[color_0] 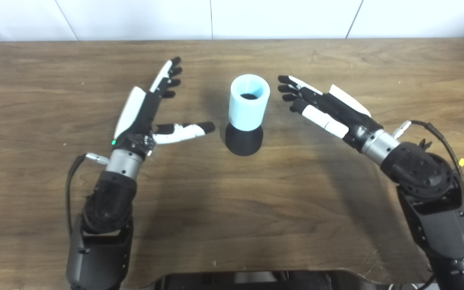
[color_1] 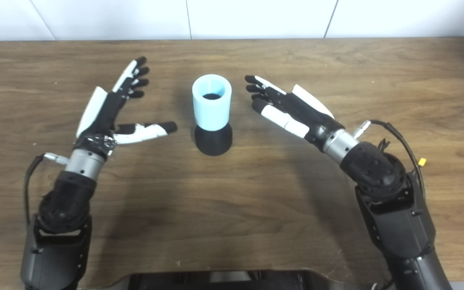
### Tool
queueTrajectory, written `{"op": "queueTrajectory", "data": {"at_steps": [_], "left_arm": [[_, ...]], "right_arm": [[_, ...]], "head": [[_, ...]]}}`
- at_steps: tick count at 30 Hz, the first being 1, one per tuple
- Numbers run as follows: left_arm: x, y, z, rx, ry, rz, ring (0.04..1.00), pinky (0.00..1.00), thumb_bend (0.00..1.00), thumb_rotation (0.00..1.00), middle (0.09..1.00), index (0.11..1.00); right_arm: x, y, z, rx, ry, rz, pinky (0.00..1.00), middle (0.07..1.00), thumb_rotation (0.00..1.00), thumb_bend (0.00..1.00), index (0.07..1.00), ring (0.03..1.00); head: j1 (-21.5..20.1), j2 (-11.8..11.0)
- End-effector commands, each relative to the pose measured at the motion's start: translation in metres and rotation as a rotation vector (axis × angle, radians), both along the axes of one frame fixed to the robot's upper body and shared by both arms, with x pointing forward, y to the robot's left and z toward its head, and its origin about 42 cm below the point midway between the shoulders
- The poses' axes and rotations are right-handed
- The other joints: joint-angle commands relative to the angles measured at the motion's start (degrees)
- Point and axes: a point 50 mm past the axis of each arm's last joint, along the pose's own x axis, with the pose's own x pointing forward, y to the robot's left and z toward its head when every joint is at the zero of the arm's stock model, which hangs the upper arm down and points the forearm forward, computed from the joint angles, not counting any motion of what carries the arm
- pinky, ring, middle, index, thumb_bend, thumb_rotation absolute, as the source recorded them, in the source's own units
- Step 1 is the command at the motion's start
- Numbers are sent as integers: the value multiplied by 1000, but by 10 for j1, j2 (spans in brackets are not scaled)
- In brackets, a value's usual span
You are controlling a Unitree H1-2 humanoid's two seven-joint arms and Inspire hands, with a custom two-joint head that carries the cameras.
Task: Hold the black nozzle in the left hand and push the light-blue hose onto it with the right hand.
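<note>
Wooden table [color_0: 232,225] seen from above, its far edge running along a white wall [color_0: 135,18]. The light-blue hose [color_0: 249,101], a short upright cylinder open at the top, sits on the black nozzle [color_0: 244,140], whose wider black base rests on the table surface; a dark interior shows through the open top of the hose. The pair stands near the middle of the table, somewhat closer to the far edge than to the near edge, and roughly midway between the left and right edges. The left hand [color_0: 147,112] lies to the left of the pair, empty, its fingers [color_0: 170,76] extended and pointing toward the far edge, its thumb [color_0: 185,131] spread wide and pointing toward the nozzle base, the thumb tip near the base but apart from it. The right hand [color_1: 290,106] lies to the right of the pair, likewise empty, fingers straightened and a little apart, their tips directed at the upper part of the hose and stopping just beside it without contact. Neither hand touches hose or nozzle. Both forearms enter over the near edge, one toward each near corner.
</note>
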Motion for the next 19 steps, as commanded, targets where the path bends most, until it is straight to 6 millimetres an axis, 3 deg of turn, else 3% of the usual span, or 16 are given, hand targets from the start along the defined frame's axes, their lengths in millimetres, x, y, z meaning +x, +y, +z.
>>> {"op": "queueTrajectory", "data": {"at_steps": [1,3,5,7,11,14,16,19], "left_arm": [[-5,3,13,-41,-72,40,875,848,823,505,919,997],[-11,10,9,-46,-62,92,860,801,680,519,904,981],[-17,18,3,-64,-50,145,844,747,544,432,892,945],[-23,26,-3,-76,-31,205,819,710,494,438,876,920],[-27,37,-12,-163,30,289,829,742,447,620,884,934],[-19,40,-18,-307,88,299,825,828,408,758,878,950],[-14,44,-23,-368,105,290,828,870,490,907,872,950],[-12,43,-29,-526,171,315,840,907,530,908,862,938]], "right_arm": [[-1,1,8,78,-48,-27,881,937,1000,582,961,923],[-2,1,2,142,-12,-68,899,943,1000,599,965,933],[-4,-1,-3,190,5,-108,871,949,1000,606,970,928],[-5,-4,-8,257,30,-153,865,952,1000,622,974,928],[-12,-7,-17,371,73,-228,907,959,1000,600,987,947],[-13,-8,-26,386,81,-254,909,957,1000,582,987,949],[-9,-10,-34,366,73,-265,888,961,1000,556,984,950],[-2,-12,-42,430,113,-299,901,968,1000,539,988,960]], "head": [[-2,-1],[-5,-5],[-8,-9],[-12,-14],[-23,-24],[-31,-29],[-34,-36],[-30,-46]]}}
